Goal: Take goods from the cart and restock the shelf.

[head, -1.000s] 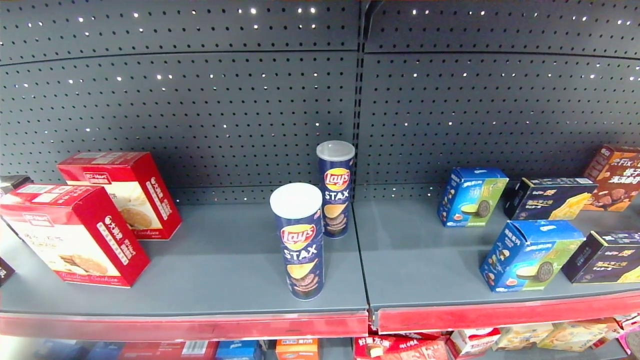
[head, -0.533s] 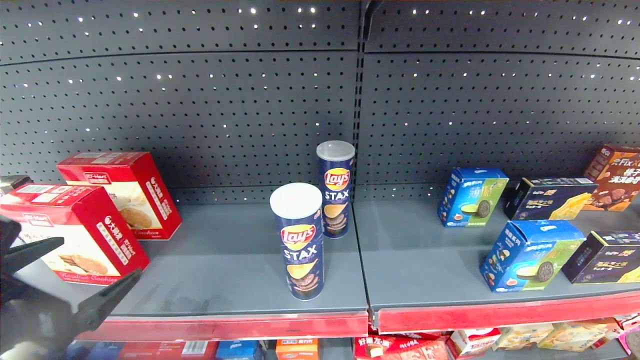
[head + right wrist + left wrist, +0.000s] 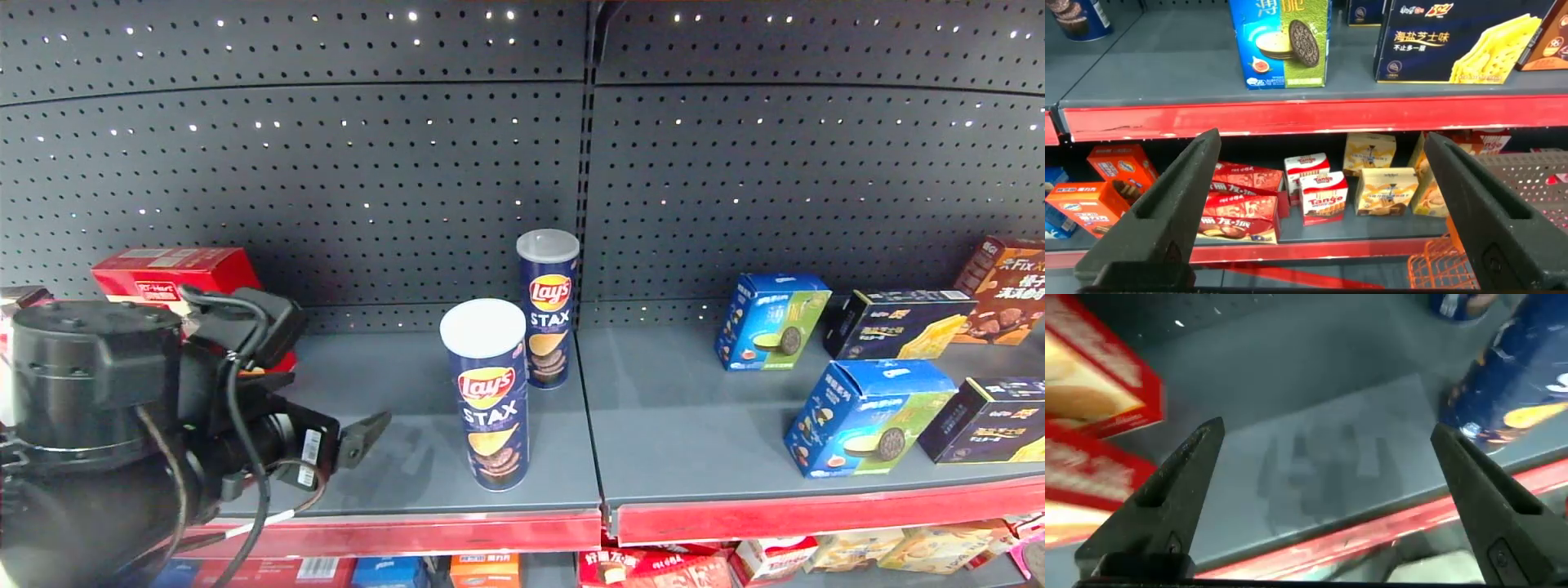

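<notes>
Your L claw (image 3: 1325, 429) hangs wide apart, empty, over the shelf (image 3: 678, 425) front, btwn the red boxes (image 3: 175, 265) and front can (image 3: 487, 392). 2nd can (image 3: 547, 310) stands upright behind it. R claw (image 3: 1323, 137) is apart too, empty, facing the shelf edge below a blue box (image 3: 1282, 41).

Shelf (image 3: 392, 457) deck plain mid grey; front strip (image 3: 816, 510) red. Back panel (image 3: 326, 163) dark grey w/ even grid of small holes. Front can (image 3: 487, 392) & rear can (image 3: 548, 306): navy, red-yellow logo, white lettering; front lid white, rear lid greyish. Biscuit box (image 3: 175, 265) red w/ white label. Far cookie box (image 3: 771, 321) & near cookie box (image 3: 865, 416): blue w/ green panel. Far cracker box (image 3: 902, 322) & near cracker box (image 3: 992, 418): v. dark navy, yellow pic. Brown box (image 3: 1004, 290) w/ yellow print. Left end effector (image 3: 1327, 433) & right end effector (image 3: 1323, 140) matte black. Lower down: red packs (image 3: 1241, 208), orange box (image 3: 1123, 167), cream-yellow boxes (image 3: 1384, 192).
</notes>
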You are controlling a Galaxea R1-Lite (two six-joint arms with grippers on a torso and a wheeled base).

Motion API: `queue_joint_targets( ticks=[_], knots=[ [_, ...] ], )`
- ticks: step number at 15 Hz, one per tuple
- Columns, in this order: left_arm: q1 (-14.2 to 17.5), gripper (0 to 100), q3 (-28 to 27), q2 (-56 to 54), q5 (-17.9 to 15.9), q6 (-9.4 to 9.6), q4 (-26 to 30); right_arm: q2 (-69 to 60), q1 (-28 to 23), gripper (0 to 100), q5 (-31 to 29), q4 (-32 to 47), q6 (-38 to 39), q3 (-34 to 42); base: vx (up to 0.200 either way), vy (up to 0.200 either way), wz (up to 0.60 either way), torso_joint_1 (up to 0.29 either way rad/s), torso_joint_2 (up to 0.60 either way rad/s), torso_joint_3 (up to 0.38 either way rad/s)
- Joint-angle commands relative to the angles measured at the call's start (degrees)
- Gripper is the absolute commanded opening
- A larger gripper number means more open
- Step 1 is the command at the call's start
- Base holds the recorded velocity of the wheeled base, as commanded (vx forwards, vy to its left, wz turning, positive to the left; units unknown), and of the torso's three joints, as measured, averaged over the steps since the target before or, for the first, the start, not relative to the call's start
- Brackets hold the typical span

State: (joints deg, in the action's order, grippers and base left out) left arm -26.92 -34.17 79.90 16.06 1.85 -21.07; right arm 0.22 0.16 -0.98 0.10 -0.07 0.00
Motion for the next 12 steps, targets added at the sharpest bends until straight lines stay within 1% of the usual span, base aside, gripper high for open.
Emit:
queue_joint_targets(
  ticks=[1, 6, 10, 12],
  knots=[
    [-2.0, 100, -2.39, 7.47, 2.49, -0.18, -0.12, 0.22, 0.02, 100, 0.01, -0.01, -0.01, 0.0, 0.0, 0.0, 0.0, 0.0, 0.0, 0.0],
    [-2.0, 100, -2.13, 9.84, 4.07, -0.27, -0.12, 0.22, 0.02, 100, 0.01, -0.01, -0.01, 0.0, 0.0, 0.0, 0.0, 0.0, 0.0, 0.0],
    [-2.44, 100, -3.8, 13.62, 4.16, -0.27, -1.96, 0.22, 0.02, 100, 0.01, -0.01, -0.01, 0.0, 0.0, 0.0, 0.0, 0.0, 0.0, 0.0],
    [-2.53, 100, -6.0, 16.26, 4.25, -0.45, -3.19, 0.22, 0.02, 100, 0.01, -0.01, -0.01, 0.0, 0.0, 0.0, 0.0, 0.0, 0.0, 0.0]
  ],
)
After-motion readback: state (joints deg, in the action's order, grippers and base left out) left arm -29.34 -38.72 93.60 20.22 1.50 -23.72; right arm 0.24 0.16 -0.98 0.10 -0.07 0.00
